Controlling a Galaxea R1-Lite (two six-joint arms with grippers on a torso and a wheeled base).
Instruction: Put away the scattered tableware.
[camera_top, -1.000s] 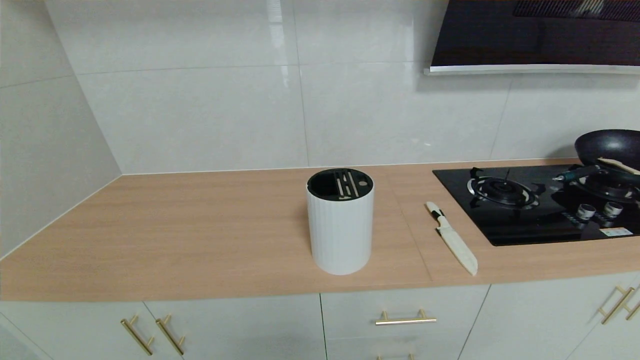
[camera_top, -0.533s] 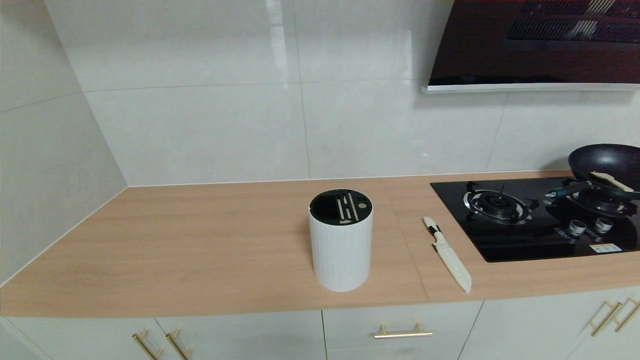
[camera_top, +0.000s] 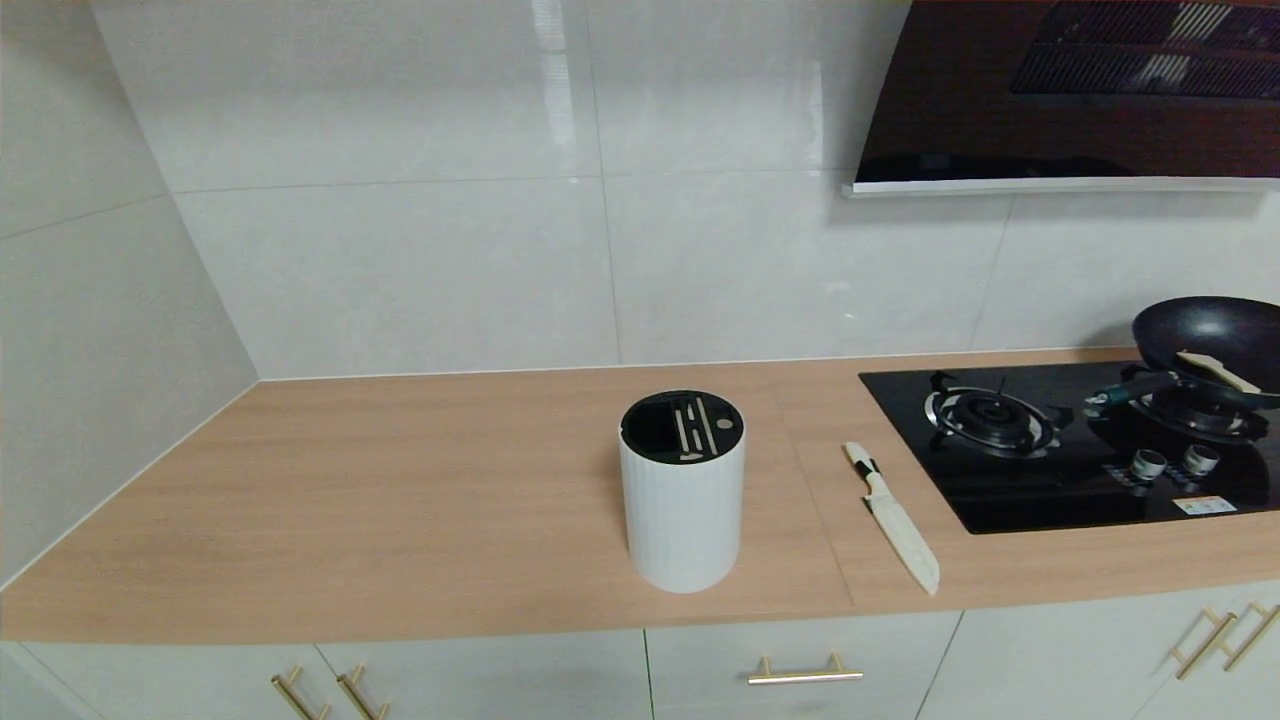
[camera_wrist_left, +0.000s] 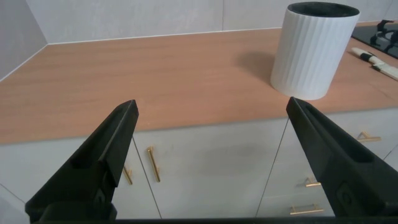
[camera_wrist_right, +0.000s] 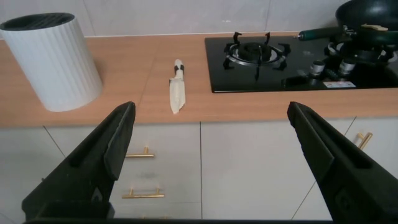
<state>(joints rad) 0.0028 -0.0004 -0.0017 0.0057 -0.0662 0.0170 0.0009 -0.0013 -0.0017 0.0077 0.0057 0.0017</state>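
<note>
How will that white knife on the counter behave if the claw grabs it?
The knife looks stiff and thin, lying flat on the counter, so it will likely slide rather than roll. Its smooth blade seems slippery; the banded handle probably grips better.

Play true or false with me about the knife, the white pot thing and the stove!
1. The knife lies flat on the countertop. True.
2. The knife stands inside the white knife holder. False: it lies on the countertop between the knife holder and the gas hob.
3. A black pan sits on the gas hob. True.
4. The right gripper holds the knife. False: the right gripper is open and empty, out in front of the cabinets.
5. The left gripper is open too. True.
</note>
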